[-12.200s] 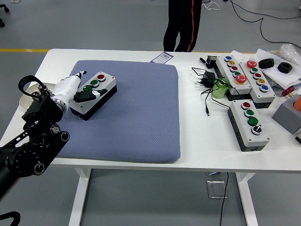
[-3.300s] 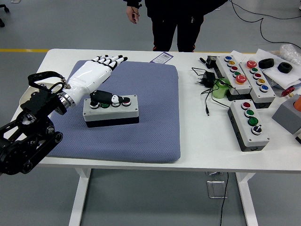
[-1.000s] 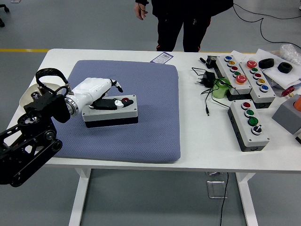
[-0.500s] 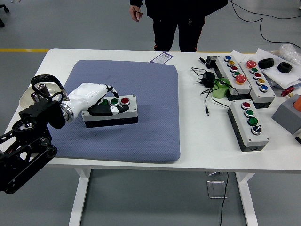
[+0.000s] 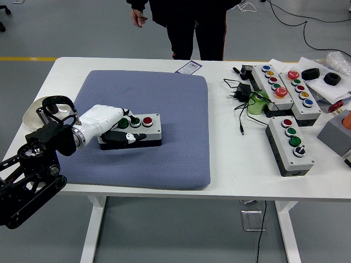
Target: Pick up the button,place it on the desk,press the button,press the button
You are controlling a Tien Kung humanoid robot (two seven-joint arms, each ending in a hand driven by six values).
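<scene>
The grey button box (image 5: 145, 131) with a black base lies on the blue pad (image 5: 170, 98), left of its middle. Its top shows a red button (image 5: 147, 120), two green buttons (image 5: 135, 121) and one more at the left end, partly hidden. My left hand (image 5: 125, 127), white with black fingertips, is curled around the box's left end. Its thumb (image 5: 127, 138) lies along the front face and a fingertip is on the green button next to the red one. The right arm is out of view.
Three more button boxes (image 5: 290, 143), (image 5: 272, 85), (image 5: 303, 94) stand on the white table (image 5: 236, 170) at the right, with a power adapter and cables (image 5: 241, 93). A grey block (image 5: 335, 134) sits at the right edge. A person (image 5: 192, 27) stands at the far side.
My left hand has moved a little nearer to me at the box's left end. The box has barely moved. The person has shifted left.
</scene>
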